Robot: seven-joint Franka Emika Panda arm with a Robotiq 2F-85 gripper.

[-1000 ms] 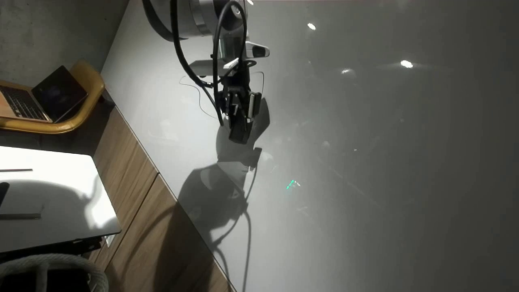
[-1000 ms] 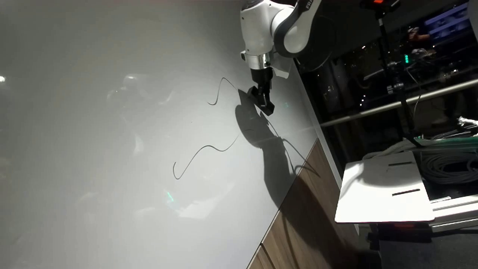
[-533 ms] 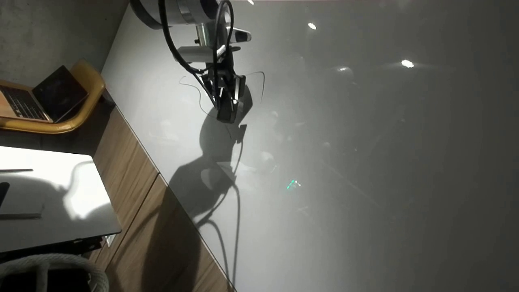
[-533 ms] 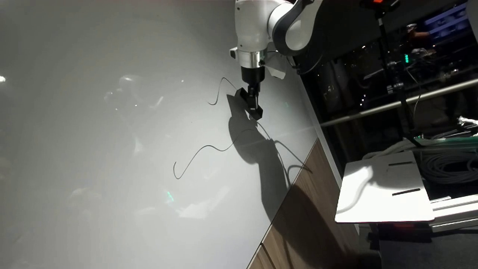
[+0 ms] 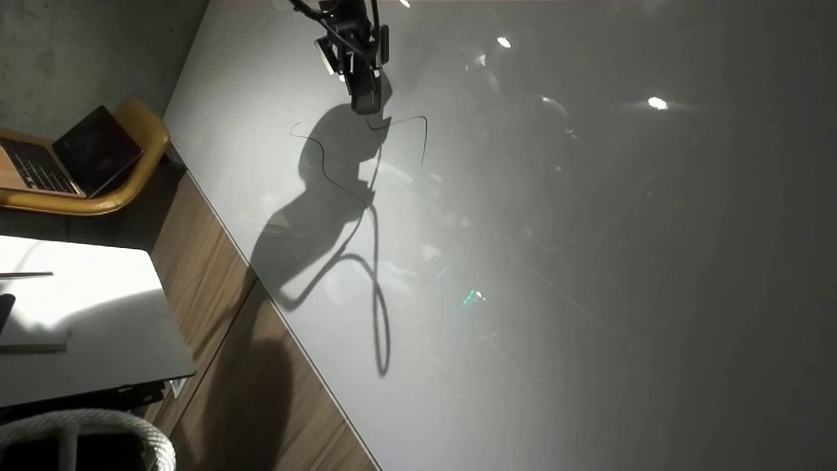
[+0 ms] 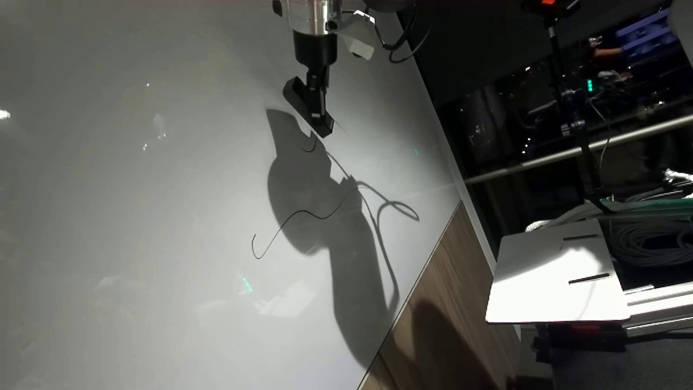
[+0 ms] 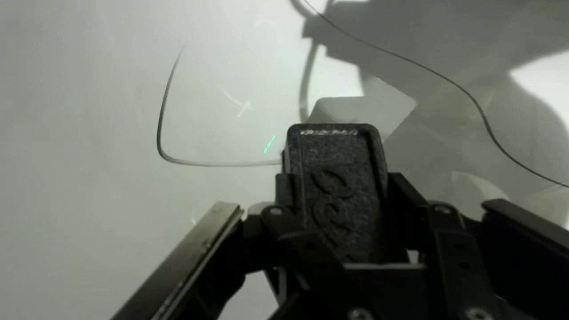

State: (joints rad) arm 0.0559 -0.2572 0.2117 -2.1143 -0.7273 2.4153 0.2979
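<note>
My gripper (image 7: 340, 193) is shut on a dark, textured rectangular block (image 7: 342, 151) with engraved marks, one finger on each long side. In both exterior views the black block (image 6: 325, 125) points down towards a glossy white surface (image 5: 523, 327). Whether it touches that surface I cannot tell. Beside the block runs a short hooked dark line (image 5: 426, 139), partly covered by the block in the wrist view. A longer wavy dark line (image 6: 289, 218) lies farther off, crossing the arm's shadow.
Wood panels (image 5: 216, 248) border the white surface. A white side table (image 6: 552, 292) stands past them. A laptop (image 5: 91, 150) rests on a tan chair (image 5: 147, 137). A coiled cable (image 6: 649, 244) and a dark stand (image 6: 574, 119) are at the side.
Arm and block have moved upward in both exterior views, and also leftward in one of them. The wavy line and the hooked line show more fully where the arm covered them. The grip is unchanged.
</note>
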